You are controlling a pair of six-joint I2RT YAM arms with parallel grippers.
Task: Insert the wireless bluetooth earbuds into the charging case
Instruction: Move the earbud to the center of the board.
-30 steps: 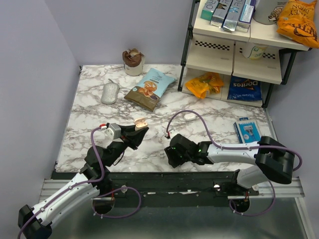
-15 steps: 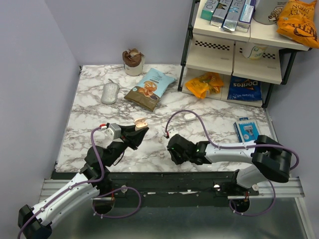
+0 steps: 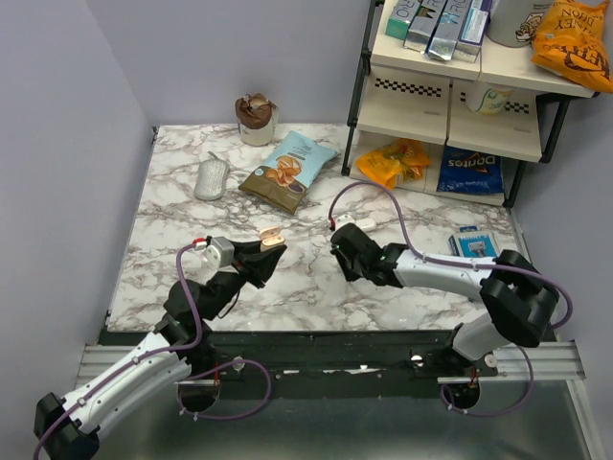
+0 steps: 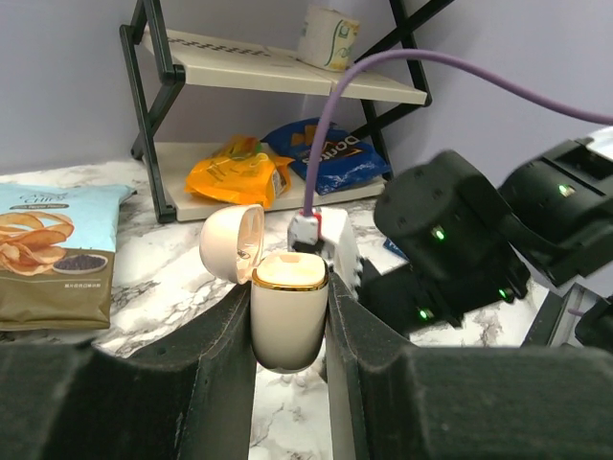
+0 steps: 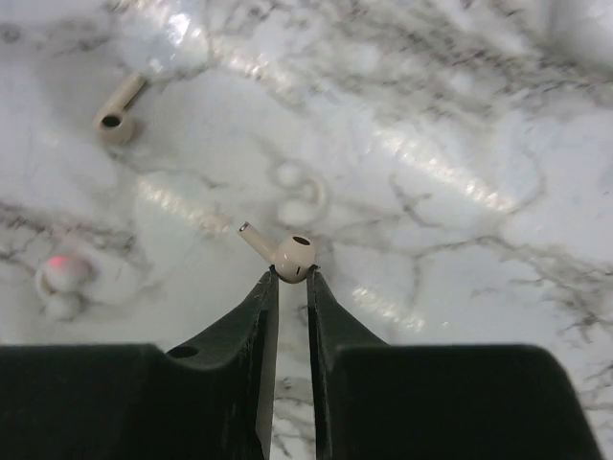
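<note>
The cream charging case [image 4: 287, 311] stands upright between the fingers of my left gripper [image 4: 290, 321], which is shut on it. Its lid [image 4: 233, 243] hangs open to the left. From above, the case [image 3: 272, 237] sits at the tip of the left gripper [image 3: 262, 253], left of the table's middle. My right gripper [image 5: 291, 276] is shut on one earbud [image 5: 292, 256], pinched by its round head at the fingertips with the stem pointing up-left, held above the marble. Another earbud [image 5: 119, 110] lies on the table. In the top view the right gripper [image 3: 342, 251] hangs right of the case.
A grey mouse-like object [image 3: 212, 178], a chip bag [image 3: 289, 171] and a brown-topped cup [image 3: 256, 119] sit at the back. A snack shelf rack [image 3: 450, 105] stands back right. A blue box [image 3: 476, 251] lies at the right edge, a small white object [image 3: 366, 223] near the right wrist.
My right gripper has closed on an earbud and carried it from the table's near edge toward the middle, closer to the case. The left arm and case have not moved.
</note>
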